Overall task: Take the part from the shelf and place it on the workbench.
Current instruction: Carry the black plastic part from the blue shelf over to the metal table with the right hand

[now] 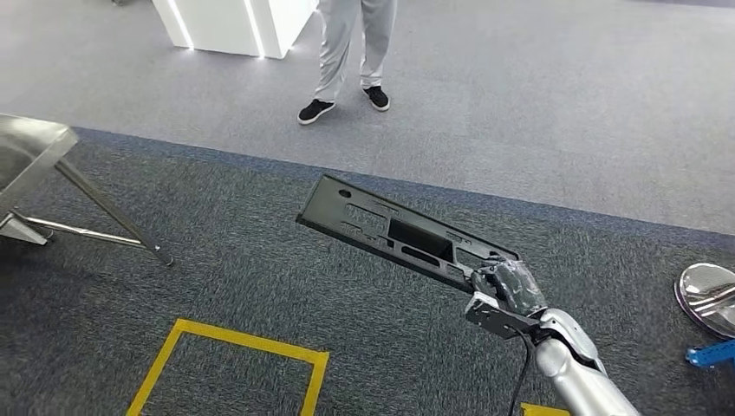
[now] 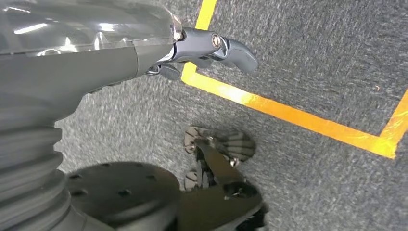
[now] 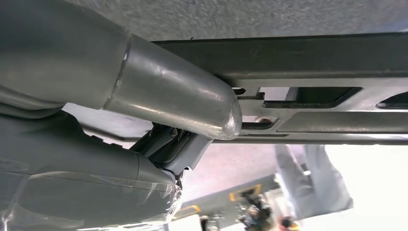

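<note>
Black part (image 1: pixel 394 236) gripped at one end by right hand (image 1: pixel 507 286) | left hand (image 2: pixel 211 48) empty, fingers apart

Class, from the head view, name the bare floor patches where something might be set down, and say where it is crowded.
Bare dark carpet lies inside the yellow tape square and between it and the metal frame legs. It is crowded at the right, where the right robot hand holds the long black slotted plastic part, near a shiny round metal object.

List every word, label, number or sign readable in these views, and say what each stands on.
No readable text.
Black part, held by the right hand: cutouts, no lettering.
Yellow floor tape: plain lines.
Left hand: unmarked.
Small orange shapes in the right wrist view's background: too blurred to read.
</note>
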`<action>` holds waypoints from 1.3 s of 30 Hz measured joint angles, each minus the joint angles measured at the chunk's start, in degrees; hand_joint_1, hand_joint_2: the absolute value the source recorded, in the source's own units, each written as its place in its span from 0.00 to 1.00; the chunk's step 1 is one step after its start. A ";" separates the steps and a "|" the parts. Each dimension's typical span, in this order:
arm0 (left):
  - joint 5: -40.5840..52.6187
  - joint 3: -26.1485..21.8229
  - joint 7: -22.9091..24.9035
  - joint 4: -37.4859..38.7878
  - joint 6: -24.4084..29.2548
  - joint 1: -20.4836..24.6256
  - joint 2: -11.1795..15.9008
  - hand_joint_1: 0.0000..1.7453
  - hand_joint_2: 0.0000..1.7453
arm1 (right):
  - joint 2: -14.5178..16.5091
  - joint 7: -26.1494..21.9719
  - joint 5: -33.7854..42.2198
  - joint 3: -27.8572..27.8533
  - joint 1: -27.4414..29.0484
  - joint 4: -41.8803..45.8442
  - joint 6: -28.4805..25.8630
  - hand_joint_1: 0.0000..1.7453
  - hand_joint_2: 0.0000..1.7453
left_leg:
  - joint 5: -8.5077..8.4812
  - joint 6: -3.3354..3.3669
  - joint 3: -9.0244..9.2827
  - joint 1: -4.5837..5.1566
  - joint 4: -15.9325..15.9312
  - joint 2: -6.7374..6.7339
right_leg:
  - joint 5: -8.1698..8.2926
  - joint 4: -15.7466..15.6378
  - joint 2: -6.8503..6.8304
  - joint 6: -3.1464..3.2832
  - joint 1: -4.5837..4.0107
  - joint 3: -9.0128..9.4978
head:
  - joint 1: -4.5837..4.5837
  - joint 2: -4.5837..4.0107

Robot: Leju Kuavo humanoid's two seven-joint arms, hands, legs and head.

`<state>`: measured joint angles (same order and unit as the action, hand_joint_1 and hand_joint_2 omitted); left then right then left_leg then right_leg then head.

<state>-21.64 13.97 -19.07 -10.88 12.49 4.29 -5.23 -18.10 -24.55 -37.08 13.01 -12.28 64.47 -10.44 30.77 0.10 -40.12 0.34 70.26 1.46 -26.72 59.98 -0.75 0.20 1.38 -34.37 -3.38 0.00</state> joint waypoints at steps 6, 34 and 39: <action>0.02 0.01 0.76 0.00 0.38 -0.14 -0.02 0.00 1.00 | -0.79 0.33 -0.78 -0.18 -0.68 0.21 0.37 0.94 0.00 | -4.69 0.58 2.08 0.07 -5.42 -3.51 | -0.92 -0.02 -3.93 -0.33 -0.41 1.09 | 0.01 0.00; 0.25 0.09 2.28 0.02 0.76 0.38 -0.06 0.00 1.00 | -27.84 7.35 -0.16 4.79 -35.62 6.43 18.74 0.94 0.00 | -0.68 0.67 -4.06 -0.01 4.57 -0.97 | -0.32 0.24 -1.95 -0.67 0.01 -0.27 | -0.12 0.00; 0.59 0.11 2.58 0.02 1.03 0.21 -0.04 0.00 1.00 | -27.91 7.78 -1.70 8.15 -40.30 4.94 19.30 0.94 0.00 | -6.45 2.17 2.70 1.28 -9.61 -4.51 | -1.26 0.13 -4.64 -1.50 -0.34 0.88 | -0.11 0.00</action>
<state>-21.04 14.08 -16.49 -10.86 13.52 4.49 -5.27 -46.01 -16.77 -38.78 21.16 -52.57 69.41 8.86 24.32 2.27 -37.42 1.62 60.65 -3.05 -27.98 60.10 -5.39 -1.29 1.04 -33.49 -3.49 0.00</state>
